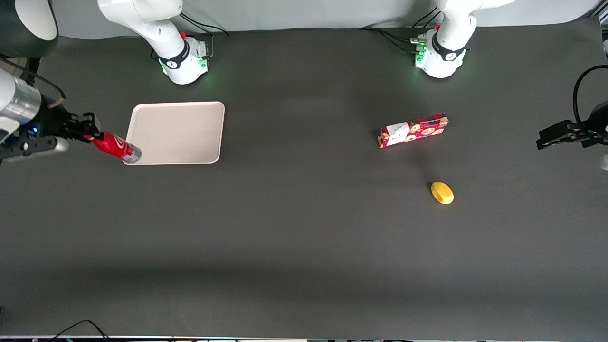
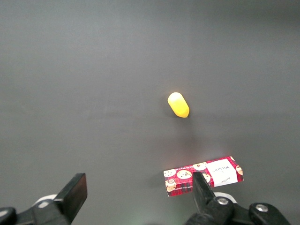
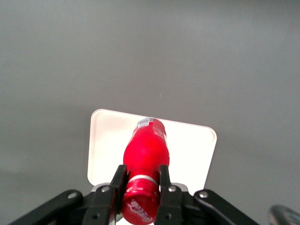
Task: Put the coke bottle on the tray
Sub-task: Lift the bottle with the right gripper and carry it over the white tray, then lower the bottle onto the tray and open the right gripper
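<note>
My right gripper (image 1: pixel 91 134) is shut on the neck of the coke bottle (image 1: pixel 115 147), a slim red bottle with a red cap and clear base. It holds the bottle tilted in the air at the working arm's end of the table, with the base over the tray's near corner. The tray (image 1: pixel 180 135) is flat, cream, with rounded corners and a low rim. In the right wrist view the fingers (image 3: pixel 118 180) clamp the bottle (image 3: pixel 146 150) just under its cap, and the tray (image 3: pixel 192 145) lies below it.
A red cookie box (image 1: pixel 413 130) lies toward the parked arm's end of the table, with a yellow lemon-like object (image 1: pixel 442 193) nearer the front camera. Both show in the left wrist view, box (image 2: pixel 187 177) and yellow object (image 2: pixel 178 104).
</note>
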`<state>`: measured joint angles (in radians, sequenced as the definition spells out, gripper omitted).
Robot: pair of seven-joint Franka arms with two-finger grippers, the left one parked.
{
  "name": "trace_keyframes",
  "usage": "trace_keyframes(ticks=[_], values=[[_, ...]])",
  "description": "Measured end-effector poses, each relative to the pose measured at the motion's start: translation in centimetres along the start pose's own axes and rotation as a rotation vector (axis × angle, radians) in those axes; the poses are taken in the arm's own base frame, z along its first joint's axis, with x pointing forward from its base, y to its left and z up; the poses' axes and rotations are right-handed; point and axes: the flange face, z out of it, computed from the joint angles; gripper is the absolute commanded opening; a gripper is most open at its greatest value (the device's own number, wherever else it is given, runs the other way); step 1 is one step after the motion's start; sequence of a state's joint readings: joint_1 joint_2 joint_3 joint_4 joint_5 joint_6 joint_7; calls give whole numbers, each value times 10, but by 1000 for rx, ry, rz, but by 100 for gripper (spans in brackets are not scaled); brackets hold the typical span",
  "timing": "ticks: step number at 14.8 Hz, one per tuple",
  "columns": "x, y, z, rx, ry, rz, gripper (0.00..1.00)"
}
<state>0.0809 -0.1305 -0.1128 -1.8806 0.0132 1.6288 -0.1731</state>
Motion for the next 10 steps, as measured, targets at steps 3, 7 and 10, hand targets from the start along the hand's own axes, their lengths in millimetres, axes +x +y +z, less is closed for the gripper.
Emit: trace_keyframes(ticks=[3,7,10], values=[[-55,26,39,-2,12,3,0],[-87,57,95,-56,-11,-11,0],[-96,74,134,-106,-30,-17,0]])
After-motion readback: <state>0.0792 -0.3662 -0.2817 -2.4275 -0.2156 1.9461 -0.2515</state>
